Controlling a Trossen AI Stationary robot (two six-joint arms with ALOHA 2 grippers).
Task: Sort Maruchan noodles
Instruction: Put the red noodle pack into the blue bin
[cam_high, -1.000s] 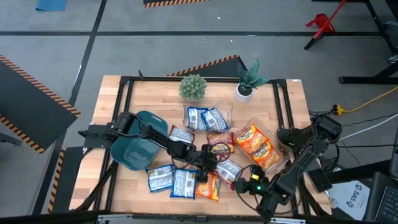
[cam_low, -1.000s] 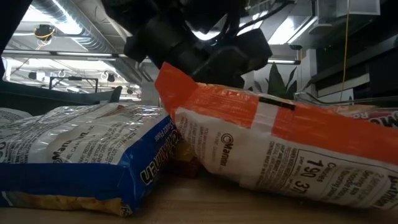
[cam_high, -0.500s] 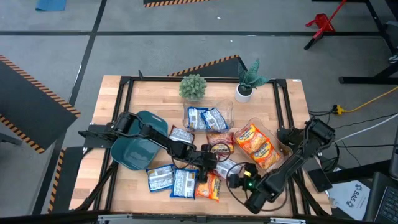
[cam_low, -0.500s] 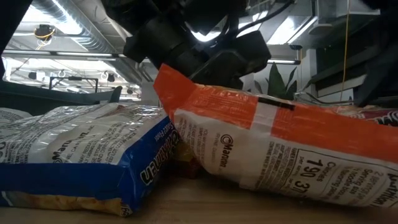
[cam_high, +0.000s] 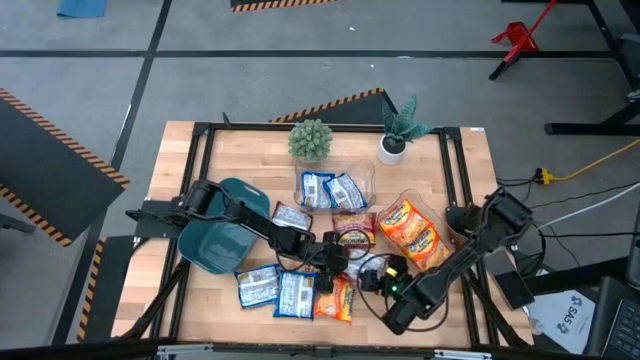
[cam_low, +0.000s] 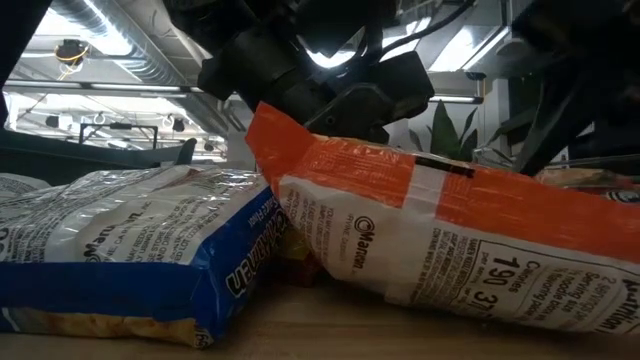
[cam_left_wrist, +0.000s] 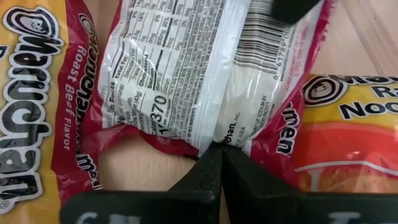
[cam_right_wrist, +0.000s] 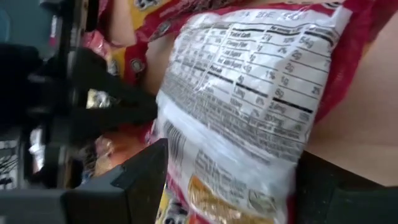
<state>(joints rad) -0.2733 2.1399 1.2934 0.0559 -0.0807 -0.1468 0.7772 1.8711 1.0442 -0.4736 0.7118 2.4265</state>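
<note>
A red-and-white Maruchan packet (cam_left_wrist: 186, 68) lies label side up between my two grippers, near the table's front middle (cam_high: 360, 266). My left gripper (cam_left_wrist: 217, 152) is shut on its edge. My right gripper (cam_right_wrist: 230, 180) is open at the opposite end, one finger (cam_right_wrist: 134, 180) on each side of the packet (cam_right_wrist: 249, 93). I cannot tell whether those fingers touch it. Blue packets (cam_high: 258, 287) and an orange packet (cam_high: 338, 300) rest flat on the wood nearby. In the low view a blue packet (cam_low: 130, 250) and an orange packet (cam_low: 450, 240) fill the foreground. My left gripper pinches the red-and-white packet by its crimped edge (cam_left_wrist: 214, 142) between the two shut fingers, only at their free ends. The fingers come at it slanting down, from the table's left. Whether the packet is lifted off the wood, I cannot tell.
A dark teal bin (cam_high: 215, 240) sits at the left. Clear tubs hold blue packets (cam_high: 330, 190) and orange packets (cam_high: 412, 235). Two potted plants (cam_high: 310, 140) (cam_high: 395, 140) stand at the far edge. A loose blue packet (cam_high: 290, 215) lies beside the bin.
My right arm has swung toward the table's left and a little toward the far edge, bringing its gripper up to the red-and-white packet that the left gripper holds. In the low view it now shows as a dark shape at the right.
</note>
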